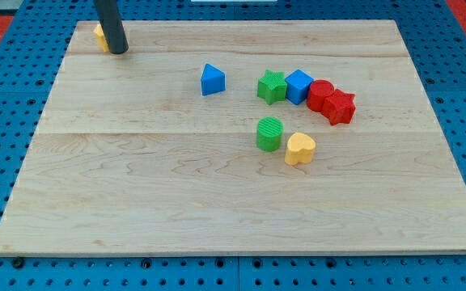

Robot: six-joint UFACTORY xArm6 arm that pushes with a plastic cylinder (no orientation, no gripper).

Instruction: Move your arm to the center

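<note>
My tip (118, 51) is the lower end of a dark rod at the view's top left of the wooden board (136, 202). It stands right next to a yellow block (100, 35), which the rod partly hides. A blue triangle block (212, 80) lies to the right of my tip. Further right sit a green star (272, 86), a blue cube (299, 86), a red cylinder (320, 95) and a red star (340, 107), close together in a row. Below them lie a green cylinder (269, 134) and a yellow heart (300, 149).
The board lies on a blue pegboard surface (6, 121) that surrounds it on all sides.
</note>
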